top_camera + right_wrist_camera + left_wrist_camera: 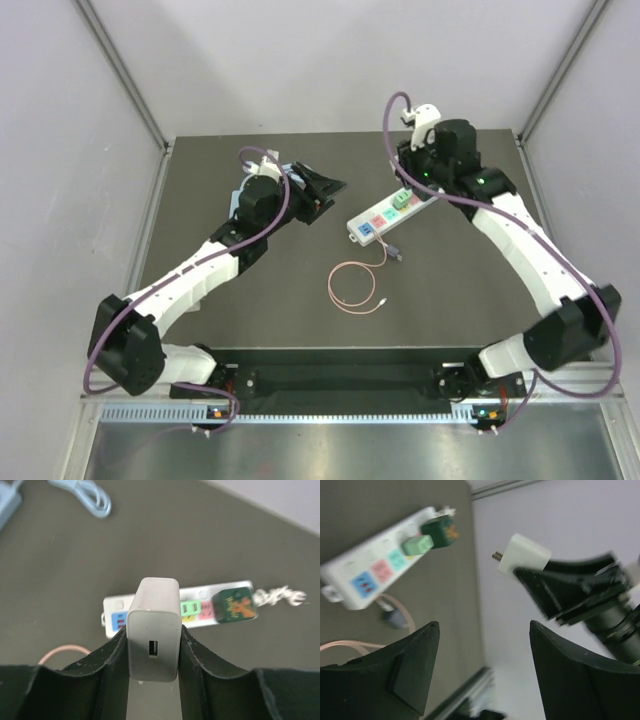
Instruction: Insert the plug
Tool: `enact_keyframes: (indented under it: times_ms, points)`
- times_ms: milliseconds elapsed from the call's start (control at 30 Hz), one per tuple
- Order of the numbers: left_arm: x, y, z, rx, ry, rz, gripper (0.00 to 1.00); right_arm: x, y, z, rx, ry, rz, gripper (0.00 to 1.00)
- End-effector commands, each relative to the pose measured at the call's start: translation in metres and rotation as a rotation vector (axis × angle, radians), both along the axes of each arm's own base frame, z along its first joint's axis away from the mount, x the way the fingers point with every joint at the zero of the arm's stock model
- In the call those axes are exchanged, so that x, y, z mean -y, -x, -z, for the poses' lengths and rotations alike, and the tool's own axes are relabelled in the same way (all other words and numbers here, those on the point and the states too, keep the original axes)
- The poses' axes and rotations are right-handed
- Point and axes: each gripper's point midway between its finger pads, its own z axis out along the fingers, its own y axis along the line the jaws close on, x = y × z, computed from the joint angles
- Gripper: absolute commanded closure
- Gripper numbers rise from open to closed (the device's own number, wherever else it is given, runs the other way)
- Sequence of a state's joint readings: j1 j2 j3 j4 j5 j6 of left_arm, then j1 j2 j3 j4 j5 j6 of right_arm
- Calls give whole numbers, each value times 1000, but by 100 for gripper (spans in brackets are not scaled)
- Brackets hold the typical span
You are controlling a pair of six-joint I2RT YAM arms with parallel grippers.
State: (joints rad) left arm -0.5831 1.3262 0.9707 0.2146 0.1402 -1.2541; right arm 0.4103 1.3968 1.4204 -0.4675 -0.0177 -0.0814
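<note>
The white boxy charger plug (153, 600) is clamped between the two black fingers of the right gripper (152, 634), which is closed snugly on its sides. Its USB port faces back toward the wrist, and in the left wrist view a metal pin sticks out of its front face. The plug is held up off the dark grey table (480, 300), at the far right of the scene, above the white power strip with coloured sockets (385, 217).

The strip lies flat on the table, running diagonally from nearer the middle to the far right. A dark green cube adapter with an orange pattern (232, 605) sits plugged in at its far right end, with a light green plug (417, 545) just beside it.

A thin pink cable (355, 285) lies coiled on the table near the strip's near end.

The left gripper (484, 630) is to the left of the strip, its fingers spread wide with nothing between them. A light blue cable (90, 495) lies on the table on the far left side.
</note>
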Motion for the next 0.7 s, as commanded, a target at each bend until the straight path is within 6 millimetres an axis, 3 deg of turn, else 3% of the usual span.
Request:
enact_keyframes:
  times_ms: [0,67,200,233,267,300,367,500,567,667]
  points:
    - [-16,12,12,133,-329,88,23,-17,9,36,-208,61,-136,100]
    - [-23,18,21,216,-481,158,24,-23,1,58,-271,78,-151,100]
    - [-38,20,26,271,-662,192,21,-39,-17,72,-297,72,-200,100]
    - [-42,19,28,289,-701,195,16,-41,-20,78,-309,77,-207,100]
    - [-45,20,32,284,-725,198,1,-45,-25,93,-346,85,-215,100]
    - [-47,20,33,291,-738,197,1,-49,-30,91,-344,83,-227,100]
    - [-51,21,40,301,-771,203,1,-55,-34,112,-401,92,-253,100]
    - [-60,21,55,325,-838,210,1,-66,-42,126,-441,93,-304,100]
    - [-68,20,66,331,-890,202,1,-64,-42,142,-488,118,-301,100]
    - [-76,20,67,323,-934,184,1,-63,-44,154,-522,138,-297,100]
